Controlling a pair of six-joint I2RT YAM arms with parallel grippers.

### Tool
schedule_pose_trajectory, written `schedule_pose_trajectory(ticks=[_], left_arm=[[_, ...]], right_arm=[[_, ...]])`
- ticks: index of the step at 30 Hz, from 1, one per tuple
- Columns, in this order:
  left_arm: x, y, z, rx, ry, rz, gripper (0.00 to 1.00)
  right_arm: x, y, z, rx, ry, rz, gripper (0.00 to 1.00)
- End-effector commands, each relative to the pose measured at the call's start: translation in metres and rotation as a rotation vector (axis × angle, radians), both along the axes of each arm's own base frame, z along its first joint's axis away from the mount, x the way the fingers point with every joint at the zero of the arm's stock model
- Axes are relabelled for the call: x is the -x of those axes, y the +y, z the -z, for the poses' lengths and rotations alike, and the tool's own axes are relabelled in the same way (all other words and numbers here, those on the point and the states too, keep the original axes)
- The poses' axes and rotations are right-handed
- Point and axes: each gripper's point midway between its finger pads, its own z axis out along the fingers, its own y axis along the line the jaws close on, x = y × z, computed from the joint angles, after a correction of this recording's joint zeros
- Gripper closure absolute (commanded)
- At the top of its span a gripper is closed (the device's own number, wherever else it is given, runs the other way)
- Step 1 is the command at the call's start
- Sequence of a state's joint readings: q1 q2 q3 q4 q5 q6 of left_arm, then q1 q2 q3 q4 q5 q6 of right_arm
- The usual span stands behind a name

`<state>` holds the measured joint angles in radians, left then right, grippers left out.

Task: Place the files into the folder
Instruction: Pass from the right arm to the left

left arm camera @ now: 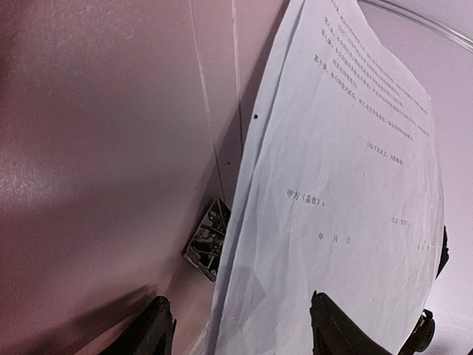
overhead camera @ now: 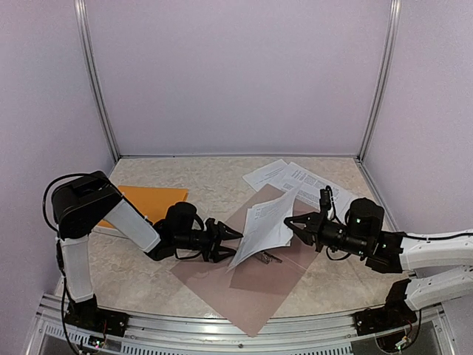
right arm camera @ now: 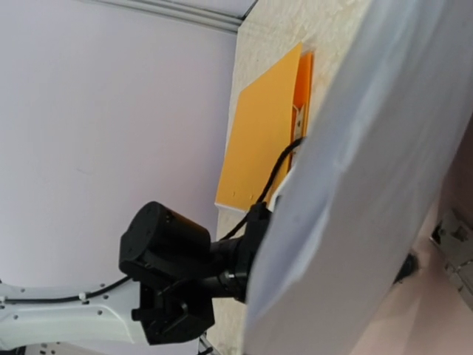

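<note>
A set of white printed files stands lifted and curled above the open pink folder in the middle of the table. My right gripper is shut on the sheets' right edge. In the right wrist view the files hide its fingers. My left gripper sits at the sheets' lower left corner, jaws apart. In the left wrist view the files run down between its two fingers, without touching either. The folder's metal clip lies just beyond, on the pink folder.
More printed sheets lie flat at the back right. An orange folder lies at the left behind my left arm; the right wrist view shows this orange folder too. Purple walls close in the table on three sides.
</note>
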<state>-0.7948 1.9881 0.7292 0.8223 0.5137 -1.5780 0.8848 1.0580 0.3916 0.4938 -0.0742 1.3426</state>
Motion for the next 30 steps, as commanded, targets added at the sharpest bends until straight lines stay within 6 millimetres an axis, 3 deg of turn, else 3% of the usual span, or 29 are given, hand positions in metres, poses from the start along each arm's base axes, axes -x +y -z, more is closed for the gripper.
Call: schedule_pose_trajectory(ticks=[1, 7, 20, 30], left_arm=[[-0.001, -0.016, -0.010, 0.056, -0.012, 0.036, 0.41], [-0.001, -0.030, -0.011, 0.081, 0.000, 0.069, 0.42], [0.003, -0.028, -0.007, 0.075, 0.008, 0.075, 0.52], [0.010, -0.024, 0.014, -0.005, 0.057, 0.105, 0.42]], right_arm=[[0.000, -0.012, 0.015, 0.050, 0.026, 0.035, 1.00], [0.000, -0.010, 0.018, 0.049, 0.033, 0.029, 1.00], [0.001, -0.014, 0.020, 0.055, 0.035, 0.038, 1.00], [-0.002, -0.011, 0.005, 0.052, 0.006, 0.038, 1.00]])
